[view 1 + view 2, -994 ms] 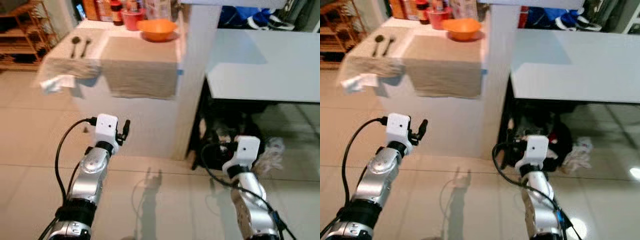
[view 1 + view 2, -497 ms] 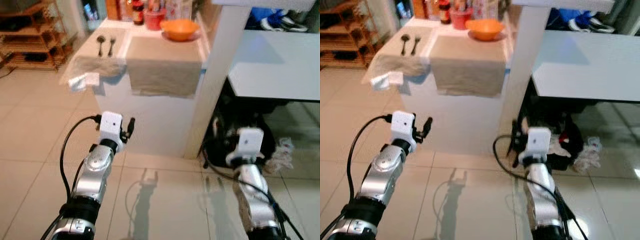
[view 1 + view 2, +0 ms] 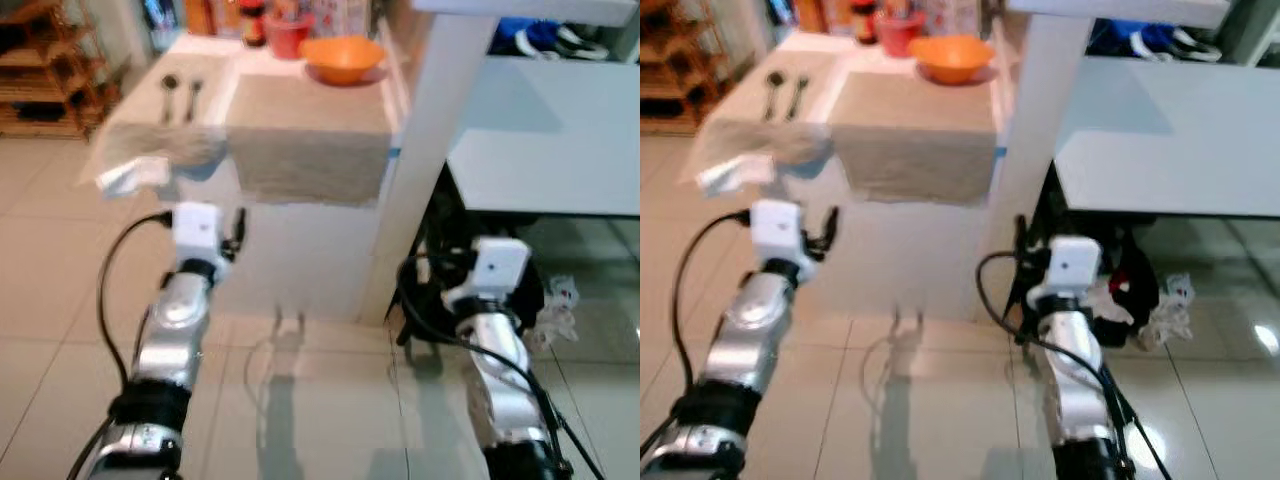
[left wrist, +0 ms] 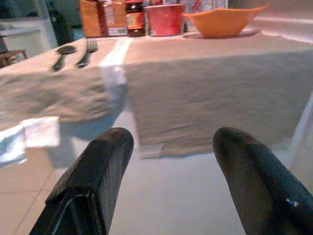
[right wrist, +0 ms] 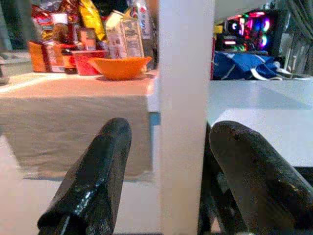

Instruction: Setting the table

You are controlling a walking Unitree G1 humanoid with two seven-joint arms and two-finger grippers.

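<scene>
Left eye view: the bowl (image 3: 342, 58) sits at the far end of the bench (image 3: 300, 230), at 12 o'clock, on a beige mat (image 3: 305, 135); spoon (image 3: 168, 92) and fork (image 3: 192, 95) lie on a second mat at 10 o'clock. Against half a second ago the whole picture has shifted and the bench looms nearer, so the camera has moved: the robot is closing in, nothing on the bench has moved. Left gripper (image 4: 168, 166) and right gripper (image 5: 168, 171) hang short of the bench, jaws wide apart and empty. Judged so, this is approach, no setting begun.
</scene>
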